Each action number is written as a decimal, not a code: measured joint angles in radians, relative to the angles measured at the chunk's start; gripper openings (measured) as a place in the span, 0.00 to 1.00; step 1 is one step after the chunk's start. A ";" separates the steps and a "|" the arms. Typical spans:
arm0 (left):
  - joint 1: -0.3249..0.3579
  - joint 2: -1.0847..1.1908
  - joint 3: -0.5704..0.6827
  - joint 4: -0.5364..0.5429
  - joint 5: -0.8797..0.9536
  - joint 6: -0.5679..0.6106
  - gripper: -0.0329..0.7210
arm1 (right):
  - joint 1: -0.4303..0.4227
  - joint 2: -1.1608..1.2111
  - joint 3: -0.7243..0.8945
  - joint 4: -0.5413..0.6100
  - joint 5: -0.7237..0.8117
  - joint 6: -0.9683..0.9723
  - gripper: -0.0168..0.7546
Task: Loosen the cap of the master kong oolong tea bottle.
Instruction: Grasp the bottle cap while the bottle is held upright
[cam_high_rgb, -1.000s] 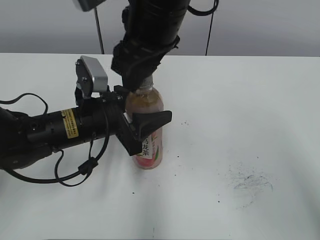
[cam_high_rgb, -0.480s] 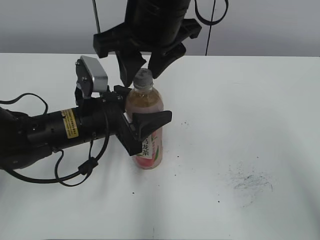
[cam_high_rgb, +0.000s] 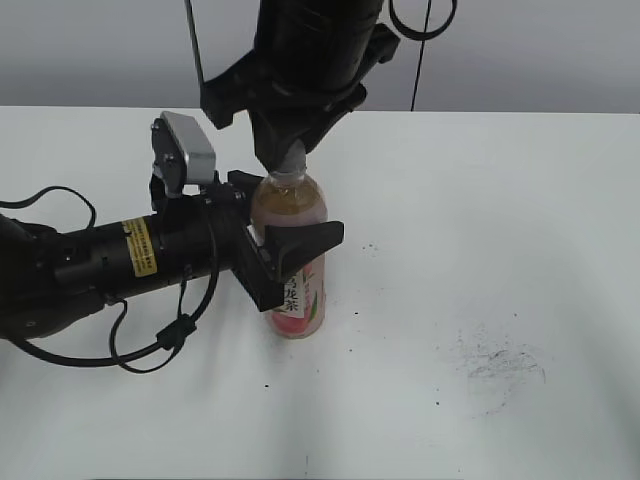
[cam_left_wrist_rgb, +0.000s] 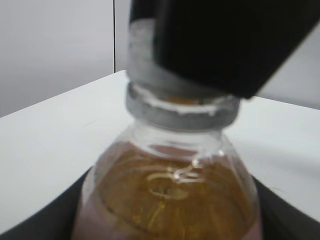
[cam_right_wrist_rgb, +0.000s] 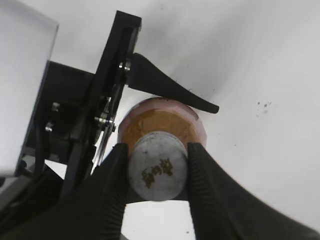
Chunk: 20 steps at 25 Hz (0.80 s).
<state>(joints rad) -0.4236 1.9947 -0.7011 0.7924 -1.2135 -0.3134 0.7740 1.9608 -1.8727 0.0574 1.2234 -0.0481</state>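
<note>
Bottle of pale amber tea — the slim clear plastic master kong oolong tea bottle (cam_high_rgb: 293, 262) with a pink-and-white label — stands upright on the white counter (cam_high_rgb: 480, 250). The left end effector (cam_high_rgb: 285, 262) reaches in sideways, its black fingers clasped around the bottle's body. The right end effector (cam_right_wrist_rgb: 156, 170) comes down from above, its two black fingers pressed against opposite sides of the small round light-grey ribbed cap (cam_right_wrist_rgb: 157, 171), gripping it. Dark scuff marks (cam_high_rgb: 498, 360) smudge the counter well apart from the bottle.
</note>
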 joint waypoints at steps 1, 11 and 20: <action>0.000 0.000 0.000 0.000 0.000 0.000 0.63 | 0.000 0.000 0.000 0.004 0.000 -0.044 0.37; 0.000 0.000 0.000 0.002 0.000 0.001 0.63 | 0.000 0.000 0.000 0.013 0.000 -0.829 0.37; 0.000 0.000 0.000 0.003 0.000 0.004 0.63 | 0.000 -0.001 0.000 0.025 0.001 -1.615 0.37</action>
<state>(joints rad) -0.4236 1.9947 -0.7011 0.7954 -1.2135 -0.3097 0.7740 1.9597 -1.8727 0.0826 1.2244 -1.6630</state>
